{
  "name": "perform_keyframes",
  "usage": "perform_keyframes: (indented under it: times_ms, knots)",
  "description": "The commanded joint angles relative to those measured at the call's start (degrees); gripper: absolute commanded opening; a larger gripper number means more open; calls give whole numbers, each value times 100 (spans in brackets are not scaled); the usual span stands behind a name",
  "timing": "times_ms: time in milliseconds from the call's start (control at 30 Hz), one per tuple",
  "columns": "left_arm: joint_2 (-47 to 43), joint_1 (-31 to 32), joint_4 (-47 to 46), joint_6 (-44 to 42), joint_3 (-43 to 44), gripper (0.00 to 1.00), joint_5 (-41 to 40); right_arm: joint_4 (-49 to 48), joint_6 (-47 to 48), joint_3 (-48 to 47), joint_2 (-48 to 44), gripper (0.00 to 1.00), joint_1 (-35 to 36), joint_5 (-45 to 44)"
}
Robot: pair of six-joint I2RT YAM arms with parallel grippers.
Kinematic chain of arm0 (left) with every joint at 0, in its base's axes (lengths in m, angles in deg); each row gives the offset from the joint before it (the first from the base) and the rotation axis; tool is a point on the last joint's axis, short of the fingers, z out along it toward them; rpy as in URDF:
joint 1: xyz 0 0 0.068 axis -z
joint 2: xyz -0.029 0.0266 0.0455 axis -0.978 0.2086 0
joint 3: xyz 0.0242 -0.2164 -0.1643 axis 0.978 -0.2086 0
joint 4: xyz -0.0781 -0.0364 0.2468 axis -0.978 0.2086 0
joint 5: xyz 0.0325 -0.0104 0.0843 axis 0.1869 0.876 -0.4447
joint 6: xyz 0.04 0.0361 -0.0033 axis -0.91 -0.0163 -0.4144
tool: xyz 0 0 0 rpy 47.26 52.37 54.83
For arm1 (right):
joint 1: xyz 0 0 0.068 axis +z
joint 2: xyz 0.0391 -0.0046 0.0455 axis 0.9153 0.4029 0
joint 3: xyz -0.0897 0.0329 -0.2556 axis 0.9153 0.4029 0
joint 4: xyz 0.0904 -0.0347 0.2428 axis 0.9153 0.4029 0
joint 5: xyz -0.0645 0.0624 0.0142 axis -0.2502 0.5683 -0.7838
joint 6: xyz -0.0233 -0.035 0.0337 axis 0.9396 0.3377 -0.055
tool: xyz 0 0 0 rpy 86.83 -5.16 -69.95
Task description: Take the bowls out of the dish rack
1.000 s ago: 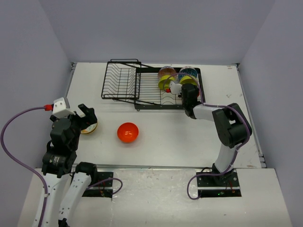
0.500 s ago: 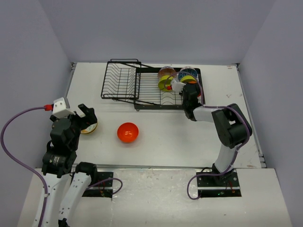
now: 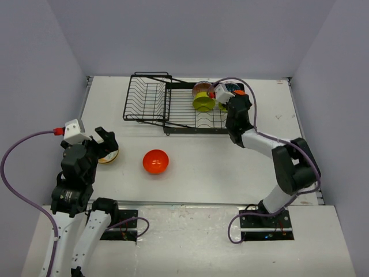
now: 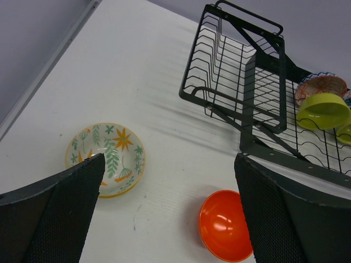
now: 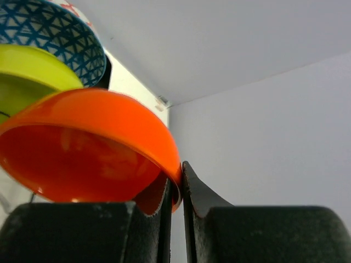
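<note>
The right end effector (image 5: pixel 180 183) pinches an orange bowl (image 5: pixel 88 148) by its rim over the dish rack (image 3: pixel 184 109).

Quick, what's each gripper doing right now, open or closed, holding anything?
Left gripper: open, holding nothing.
Right gripper: closed on the rim of an orange bowl.

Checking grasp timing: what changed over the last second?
Right gripper moved toward the dish rack's back right corner, its elbow swinging right; it now pinches an orange bowl by the rim. Left gripper, floral bowl, loose orange bowl and the rack stayed put.
</note>
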Motion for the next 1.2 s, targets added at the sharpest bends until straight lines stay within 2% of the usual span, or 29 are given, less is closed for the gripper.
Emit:
perform_keyframes:
  times_ms: [0,67,100,167,200,300,333,500,567,667,767,800,867,1033,1167]
  knots:
    - [-69,-36,-171,-71,2,100,-38,1423,-1838,-494,-1165,0,191,50]
    - [-104,-36,-163,-54,2,100,-56,2421,-2738,-906,-1545,0,288,331]
    - [-121,-36,-163,-36,10,100,-109,3400,-3613,-1073,-1869,0,410,489]
    - [-157,-36,-119,-1,28,100,-162,4250,-4417,-1522,-2073,0,595,894]
    - [-200,-36,-110,25,45,100,-266,5002,-5109,-1671,-2144,0,874,1025]
    - [-367,-53,-5,157,63,100,-582,5719,-6112,-1857,-2276,0,1472,2253]
    - [-437,-71,4,183,63,100,-636,5852,-6379,-1927,-2189,0,1597,3014]
    - [-1114,-150,48,324,28,100,-944,6730,-7811,-2654,-1329,0,2606,3777]
    - [-1438,-150,48,368,10,100,-1031,6828,-8024,-2876,-795,0,2897,4109]
    - [-1807,-150,5,394,-60,100,-1128,7362,-8095,-3717,86,0,3486,3946]
    - [-1949,-150,-13,394,-95,100,-1164,8266,-8104,-4509,1076,0,3566,3988]
    - [-1941,-150,-13,394,-86,100,-1164,8462,-8104,-4955,1273,0,3558,4015]
    - [-1862,-150,-13,386,-86,100,-1120,8874,-8052,-5275,1668,0,3558,4024]
    - [-1555,-150,-4,333,-77,100,-979,8963,-7771,-5468,1906,0,3558,4568]
    - [-1405,-150,-31,298,-78,100,-874,9806,-7454,-6320,2399,0,3523,4270]
